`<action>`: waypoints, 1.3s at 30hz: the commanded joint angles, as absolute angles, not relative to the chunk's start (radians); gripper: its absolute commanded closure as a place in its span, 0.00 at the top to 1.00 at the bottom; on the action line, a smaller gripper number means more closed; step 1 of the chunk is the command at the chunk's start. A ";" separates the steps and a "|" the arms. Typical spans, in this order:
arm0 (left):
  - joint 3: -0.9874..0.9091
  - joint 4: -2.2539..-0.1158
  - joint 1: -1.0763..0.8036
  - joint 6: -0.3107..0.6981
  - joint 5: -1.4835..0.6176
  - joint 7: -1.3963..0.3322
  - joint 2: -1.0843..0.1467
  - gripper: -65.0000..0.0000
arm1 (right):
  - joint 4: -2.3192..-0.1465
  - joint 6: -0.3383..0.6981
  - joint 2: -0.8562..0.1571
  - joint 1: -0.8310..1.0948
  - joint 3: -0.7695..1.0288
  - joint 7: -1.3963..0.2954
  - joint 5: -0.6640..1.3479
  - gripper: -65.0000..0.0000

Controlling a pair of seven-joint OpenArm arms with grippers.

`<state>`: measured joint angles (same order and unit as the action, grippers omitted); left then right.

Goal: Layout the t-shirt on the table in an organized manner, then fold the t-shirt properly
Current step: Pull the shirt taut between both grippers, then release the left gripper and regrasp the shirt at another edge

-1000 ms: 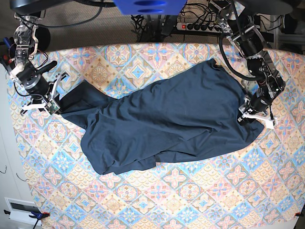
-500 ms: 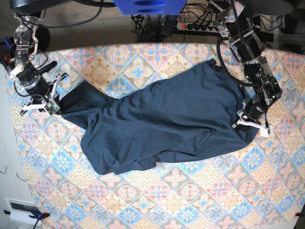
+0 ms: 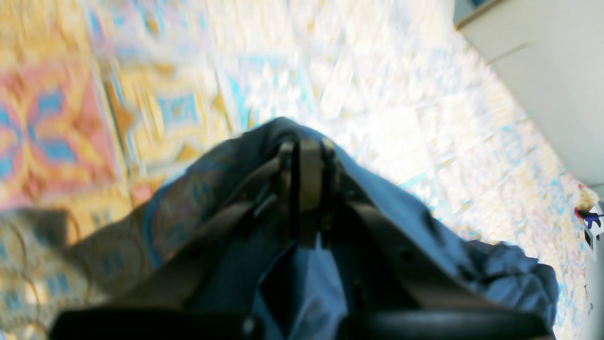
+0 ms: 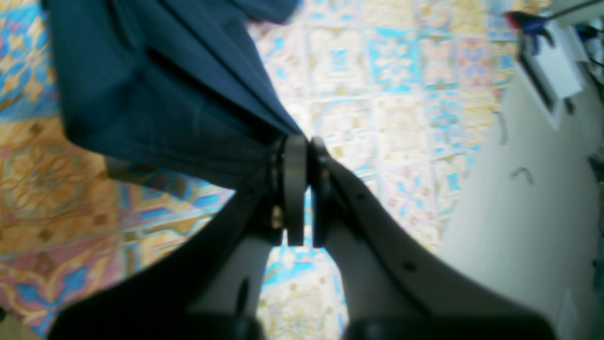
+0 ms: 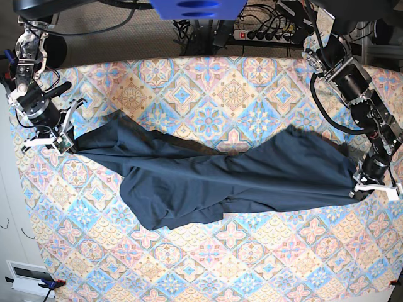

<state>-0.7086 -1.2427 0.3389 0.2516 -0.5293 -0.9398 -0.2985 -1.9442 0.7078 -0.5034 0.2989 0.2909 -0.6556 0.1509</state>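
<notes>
Two pincers, t-shirt (image 5: 220, 176) stretched between them

Beyond far edge of the table (image 5: 189, 264), base view: dark floor, a power strip (image 5: 261, 34) with a red switch lying on it, a tangle of black cables (image 5: 195, 28) beside it. A blue rounded part (image 5: 197, 8) hangs at top centre, cut off by the frame.

Lower left corner, base view: a white box (image 5: 28, 279) with a dark slot, a small blue and red clamp (image 5: 50, 283) just beside it at the table corner. Pale surface along the left edge.

Right wrist view: blurred pale cabinet front (image 4: 524, 226) with two small curved handles.

Left wrist view: pale panel (image 3: 547, 71), upper right, blurred.
</notes>
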 commanded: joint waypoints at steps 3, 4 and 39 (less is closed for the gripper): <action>-0.707 -1.242 0.392 0.257 -0.535 -0.914 -0.317 0.00 | -1.960 0.698 -0.524 0.291 0.300 -0.647 0.151 0.01; -0.707 -1.225 0.404 0.257 -0.535 -0.914 -0.317 0.00 | -1.963 0.698 -0.524 0.292 0.300 -0.647 0.151 0.01; -0.438 -1.696 -0.156 0.071 -0.688 -1.089 -0.285 0.43 | -1.959 0.698 -0.521 0.180 0.174 -0.707 0.154 0.01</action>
<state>-0.4332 -1.6787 -0.1619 0.0673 -0.6811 -1.0981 -0.2741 -1.9442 0.7055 -0.5026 0.1917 0.1654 -0.7284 0.1429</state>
